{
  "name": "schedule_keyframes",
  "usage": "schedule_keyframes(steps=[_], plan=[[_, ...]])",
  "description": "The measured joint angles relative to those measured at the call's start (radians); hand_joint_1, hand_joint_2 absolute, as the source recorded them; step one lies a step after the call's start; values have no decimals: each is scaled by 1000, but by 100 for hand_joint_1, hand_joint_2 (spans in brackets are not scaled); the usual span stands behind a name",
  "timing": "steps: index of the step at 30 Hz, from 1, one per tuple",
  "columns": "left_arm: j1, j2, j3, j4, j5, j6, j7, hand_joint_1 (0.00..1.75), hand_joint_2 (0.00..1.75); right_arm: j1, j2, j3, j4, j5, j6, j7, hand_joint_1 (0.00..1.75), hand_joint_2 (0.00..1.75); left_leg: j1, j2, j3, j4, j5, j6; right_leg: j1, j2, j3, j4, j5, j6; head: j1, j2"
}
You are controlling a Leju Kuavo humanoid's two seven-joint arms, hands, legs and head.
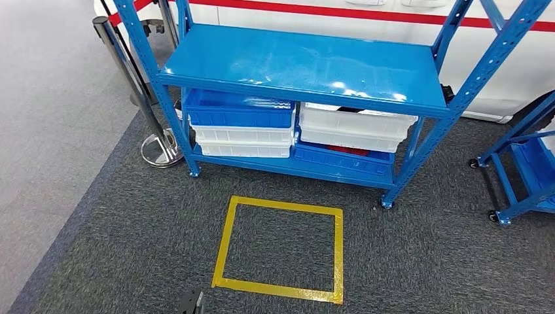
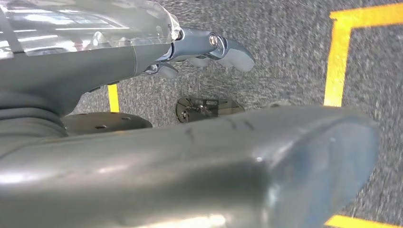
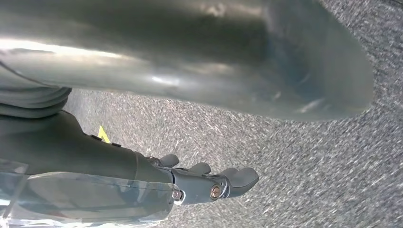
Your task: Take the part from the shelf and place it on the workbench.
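Observation:
The blue shelf stands ahead with a bare top board. Under it sit a blue bin stacked on a white bin, and a white bin stacked on a blue bin. I cannot make out the part inside them. My left hand hangs over the carpet, its fingers stretched out and holding nothing. My right hand hangs the same way, its fingers straight and with nothing in them.
A yellow tape rectangle marks the dark carpet in front of the shelf, and the tape also shows below my left hand. A chrome stanchion stands at the shelf's left corner. A blue wheeled cart is at the right.

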Motion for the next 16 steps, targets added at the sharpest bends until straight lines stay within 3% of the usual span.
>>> schedule_keyframes(steps=[1, 2, 4, 5, 7, 9, 11, 13, 14, 16], plan=[[0, 0, 0, 0, 0, 0, 1, 0, 0, 1, 0, 0, 0, -1, 0, 0, 0, 0, 0, -13, 1, 2, -1, -1, -2, 2, 11, -32, 32, 1, 0, 0], [0, 0, 0, 0, -1, 0, 1, 0, 0, 2, 0, 0, 0, -3, -2, 2, 0, 0, 1, -25, 2, 6, -3, -4, -5, 9, 37, -97, 76, 2, 0, 0], [0, 0, 0, 0, -2, -1, 2, 0, 0, 4, 0, -1, 1, -8, -8, 6, 0, 0, -1, -43, -1, 16, -8, -13, -10, 32, 87, -219, 131, 1, 0, 0], [0, 0, 0, 0, -2, -1, 2, 0, 0, 3, 0, -1, 2, -10, -13, 8, 0, 0, -2, -48, -4, 20, -11, -18, -9, 39, 99, -250, 140, -1, 0, 0], [4, 0, 0, 0, -2, -1, 2, 0, 0, -1, 0, -4, 2, -15, -21, 9, 0, 0, -3, -55, -8, 21, -12, -29, -6, 39, 100, -259, 139, -9, 0, 0], [9, 0, 1, 0, -1, -1, 0, 0, 0, -2, 2, -7, 2, -21, -23, 10, 0, 0, -2, -41, -12, 31, -21, -40, -8, 29, 102, -263, 142, -23, 0, 0], [10, 0, 1, 0, 1, -1, -2, 0, 0, 3, 4, -10, 2, -19, -22, 11, 0, 0, 0, -4, -45, 106, -68, -50, -10, 17, 104, -267, 144, -35, 0, 0], [11, -1, 4, 0, 4, 1, -5, 0, 0, 8, 4, -10, 2, -12, -22, 13, 0, 0, 3, 20, -109, 243, -134, -57, -6, 5, 103, -267, 142, -40, 0, 0], [13, -1, 5, 0, 7, 3, -8, 0, 0, 10, 4, -10, 2, -7, -22, 14, 0, 0, 4, 24, -134, 297, -152, -59, -5, 0, 103, -267, 141, -41, 0, 0], [18, -1, 8, 0, 15, 5, -13, 0, 0, 10, 4, -9, 2, 1, -21, 16, 0, 0, 4, 26, -148, 326, -148, -59, -3, -6, 104, -267, 140, -41, 0, 0]])
